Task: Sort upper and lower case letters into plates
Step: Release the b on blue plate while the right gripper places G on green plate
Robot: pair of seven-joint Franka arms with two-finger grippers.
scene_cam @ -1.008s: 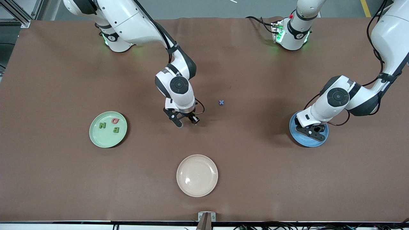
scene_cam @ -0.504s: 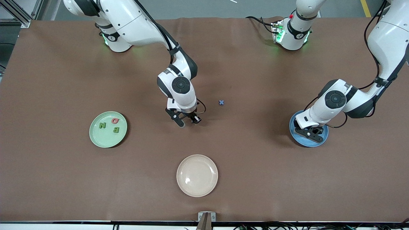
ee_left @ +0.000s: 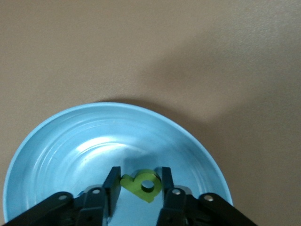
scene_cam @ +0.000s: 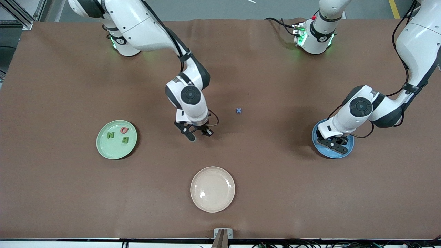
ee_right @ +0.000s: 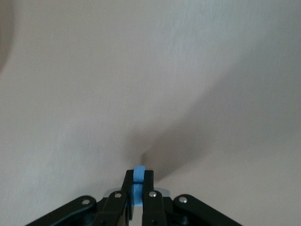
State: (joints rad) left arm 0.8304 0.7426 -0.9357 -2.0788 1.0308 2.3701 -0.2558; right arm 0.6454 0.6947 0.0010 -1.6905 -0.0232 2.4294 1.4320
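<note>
On the table: brown cloth-covered table (scene_cam: 69,193).
Plates: round shallow pale green plastic plate (scene_cam: 103,148) toward the right arm's end, holding three letters; matching sky blue plate (ee_left: 61,155) toward the left arm's end.
Left gripper (ee_left: 138,183): over the blue plate, fingers apart either side of a small lime-green letter (ee_left: 141,183).
Right gripper (ee_right: 137,187): mid-table, pinching a small blue letter (ee_right: 138,178).
Handling: letters look light, stiff, thin; best pinched across flat faces.

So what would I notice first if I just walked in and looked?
Probably the two white robot arms. The right claw is pinched shut on a small blue piece over the bare middle of the table, and the left claw hangs over the sky blue plate with a lime green letter between its fingers.
</note>
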